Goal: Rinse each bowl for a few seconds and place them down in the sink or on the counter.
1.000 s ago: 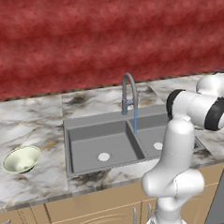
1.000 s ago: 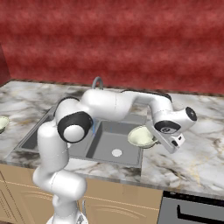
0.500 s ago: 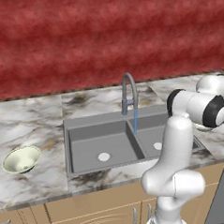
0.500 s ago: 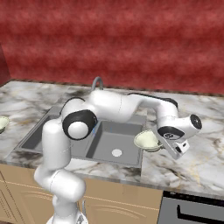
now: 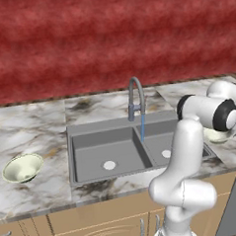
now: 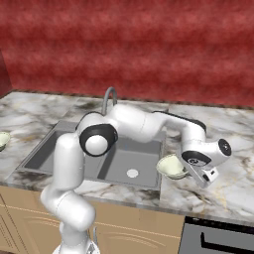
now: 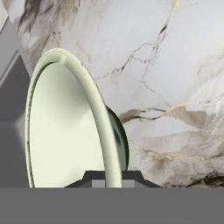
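The white-and-grey marbled stone counter (image 5: pixel 31 125) on tan wooden cabinets (image 5: pixel 97 225) holds the grey double-basin sink (image 5: pixel 107 150). A pale cream-green round bowl (image 5: pixel 22 168) rests on it, left of the sink.

In the left base view the arm's elbow covers most of the held bowl (image 5: pixel 217 135) and the pincer. The second bowl (image 6: pixel 2 140) is cut by the right base view's left edge.

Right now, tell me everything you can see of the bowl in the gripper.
The held bowl is round, shallow and pale cream-green with a lighter rim, smooth like glazed ceramic, and looks empty. The gripper is shut on its rim. It is tipped on edge above the marbled counter, just right of the sink.
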Controlling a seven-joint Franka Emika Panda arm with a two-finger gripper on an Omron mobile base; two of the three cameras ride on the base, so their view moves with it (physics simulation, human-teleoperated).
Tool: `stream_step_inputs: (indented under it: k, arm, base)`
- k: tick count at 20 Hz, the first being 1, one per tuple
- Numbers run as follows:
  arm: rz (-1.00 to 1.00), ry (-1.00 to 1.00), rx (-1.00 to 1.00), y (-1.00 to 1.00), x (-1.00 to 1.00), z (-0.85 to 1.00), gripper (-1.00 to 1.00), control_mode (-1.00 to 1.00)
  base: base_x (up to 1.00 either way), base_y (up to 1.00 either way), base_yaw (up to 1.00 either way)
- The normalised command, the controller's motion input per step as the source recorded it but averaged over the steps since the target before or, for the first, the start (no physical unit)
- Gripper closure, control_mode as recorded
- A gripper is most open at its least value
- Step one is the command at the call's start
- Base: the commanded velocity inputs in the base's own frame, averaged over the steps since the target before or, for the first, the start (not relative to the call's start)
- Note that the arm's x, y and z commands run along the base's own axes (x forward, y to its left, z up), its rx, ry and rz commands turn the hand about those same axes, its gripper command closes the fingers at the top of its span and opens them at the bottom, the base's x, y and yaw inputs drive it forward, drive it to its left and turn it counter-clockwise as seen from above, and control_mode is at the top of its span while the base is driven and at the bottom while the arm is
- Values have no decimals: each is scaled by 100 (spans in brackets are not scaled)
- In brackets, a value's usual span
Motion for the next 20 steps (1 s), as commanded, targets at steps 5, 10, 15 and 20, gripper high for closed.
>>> stream_step_inputs:
  k: [5, 10, 15, 20]
  arm:
    - [0, 0, -1, -7, 0, -18, 100, -100]
    - [0, 0, -2, -1, -1, -13, 100, -100]
    - [0, 0, -1, -1, -3, -12, -100, -100]
    - [0, 0, -1, 0, -7, 3, -100, -100]
  base:
    - [0, 0, 0]
    - [0, 0, 0]
    - [0, 0, 0]
    - [0, 0, 0]
